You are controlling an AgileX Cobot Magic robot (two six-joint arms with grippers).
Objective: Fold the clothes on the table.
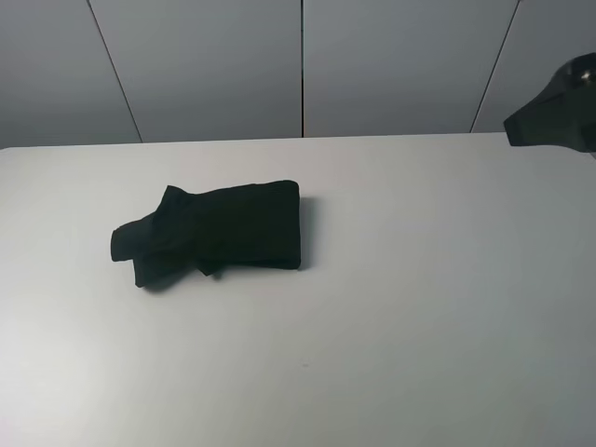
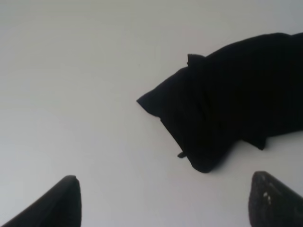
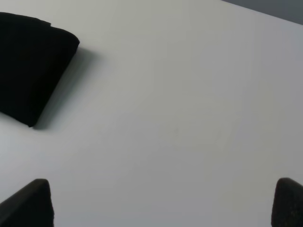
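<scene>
The black T-shirt (image 1: 219, 233) lies in a folded bundle on the white table (image 1: 419, 307), left of the middle, with a sleeve part sticking out on its left side. No print shows. The shirt also shows in the left wrist view (image 2: 232, 99) and in the right wrist view (image 3: 28, 61). My left gripper (image 2: 165, 203) is open and empty, above the table beside the bundle's sleeve end. My right gripper (image 3: 163, 203) is open and empty, over bare table beside the bundle's square end. In the exterior high view only part of the right arm (image 1: 559, 112) shows at the right edge.
A grey panelled wall (image 1: 298, 65) stands behind the table's far edge. The right arm hangs at the upper right of the exterior high view.
</scene>
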